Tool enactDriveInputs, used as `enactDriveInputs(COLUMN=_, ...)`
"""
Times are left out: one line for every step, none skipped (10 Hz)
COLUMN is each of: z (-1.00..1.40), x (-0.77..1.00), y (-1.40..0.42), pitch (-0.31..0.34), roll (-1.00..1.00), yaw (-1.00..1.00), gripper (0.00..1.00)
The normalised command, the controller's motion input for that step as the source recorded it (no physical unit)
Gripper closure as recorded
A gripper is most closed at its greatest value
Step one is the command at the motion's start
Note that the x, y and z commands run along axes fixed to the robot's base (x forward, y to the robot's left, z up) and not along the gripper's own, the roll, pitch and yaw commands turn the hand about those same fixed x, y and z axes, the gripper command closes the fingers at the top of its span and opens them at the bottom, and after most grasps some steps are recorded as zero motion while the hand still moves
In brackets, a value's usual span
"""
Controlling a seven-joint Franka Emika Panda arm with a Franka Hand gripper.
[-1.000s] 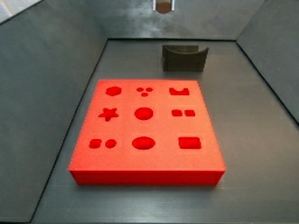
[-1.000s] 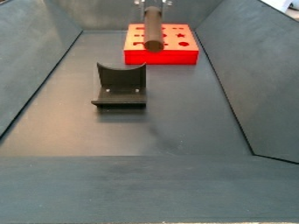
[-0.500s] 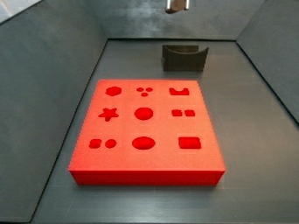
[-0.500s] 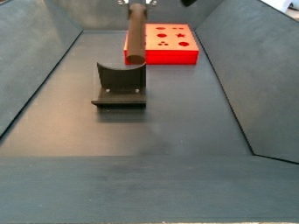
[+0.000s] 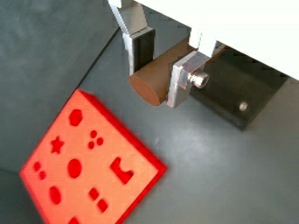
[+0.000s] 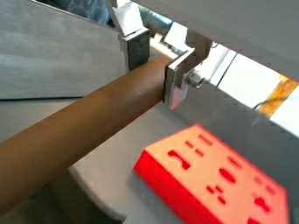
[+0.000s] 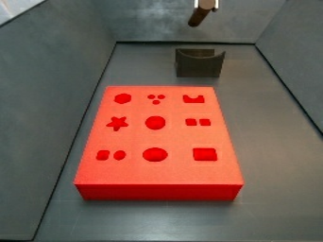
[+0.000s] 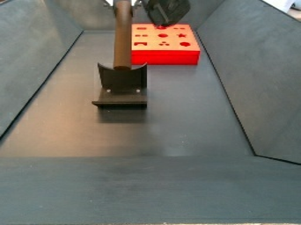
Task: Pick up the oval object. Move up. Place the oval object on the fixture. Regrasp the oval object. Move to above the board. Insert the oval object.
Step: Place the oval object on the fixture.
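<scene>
My gripper (image 5: 159, 74) is shut on the oval object (image 5: 149, 83), a slim brown peg clamped between both pads near one end. In a wrist view the peg (image 6: 82, 122) runs long away from the gripper (image 6: 158, 70). In a side view it (image 8: 121, 35) hangs nearly upright, its lower end close over the notch of the fixture (image 8: 120, 85); I cannot tell if they touch. High in the other side view the peg (image 7: 201, 15) is tilted above the dark fixture (image 7: 199, 61). The red board (image 7: 158, 132) with shaped cut-outs lies flat on the floor.
Grey sloping walls (image 8: 35, 79) enclose the dark floor on both sides. The board (image 8: 165, 44) lies just beyond the fixture in a side view, and the fixture (image 5: 239, 87) and board (image 5: 87, 166) both show below the gripper in a wrist view.
The gripper has carried the peg towards the fixture and tilted it. In a side view the peg's lower end now sits over the fixture's notch.
</scene>
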Motion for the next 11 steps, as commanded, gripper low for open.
enactDriveInputs(z=-0.01, x=0.08, y=0.05, pitch=0.106, roll=-0.95, yaw=-0.17, gripper=1.0)
enactDriveInputs(z=-0.01, x=0.05, y=0.04, pitch=0.052, roll=-0.69, yaw=-0.17, gripper=1.0)
enactDriveInputs(z=-0.02, x=0.06, y=0.04, pitch=0.027, roll=-0.5, yaw=-0.17, gripper=1.0)
enactDriveInputs(z=-0.01, x=0.07, y=0.03, pitch=0.011, roll=-0.27, yaw=-0.15, gripper=1.0)
enactDriveInputs(z=0.0, x=0.07, y=0.03, pitch=0.001, roll=-0.21, yaw=-0.14, gripper=1.0)
enactDriveInputs(z=-1.0, x=0.09, y=0.13, pitch=-0.015, roll=-0.14, yaw=0.03, gripper=1.0)
enactDriveInputs(z=-1.0, x=0.09, y=0.13, pitch=-0.021, roll=-0.14, yaw=0.04, gripper=1.0)
enactDriveInputs(z=-1.0, x=0.1, y=0.11, pitch=-0.026, roll=-0.13, yaw=0.03, gripper=1.0)
enactDriveInputs(z=-1.0, x=0.1, y=0.1, pitch=-0.011, roll=-0.09, yaw=0.02, gripper=1.0)
enactDriveInputs(z=-1.0, x=0.11, y=0.09, pitch=-0.008, roll=-0.07, yaw=0.01, gripper=1.0)
enactDriveInputs(z=-0.97, x=0.11, y=0.08, pitch=-0.003, roll=-0.07, yaw=0.0, gripper=1.0)
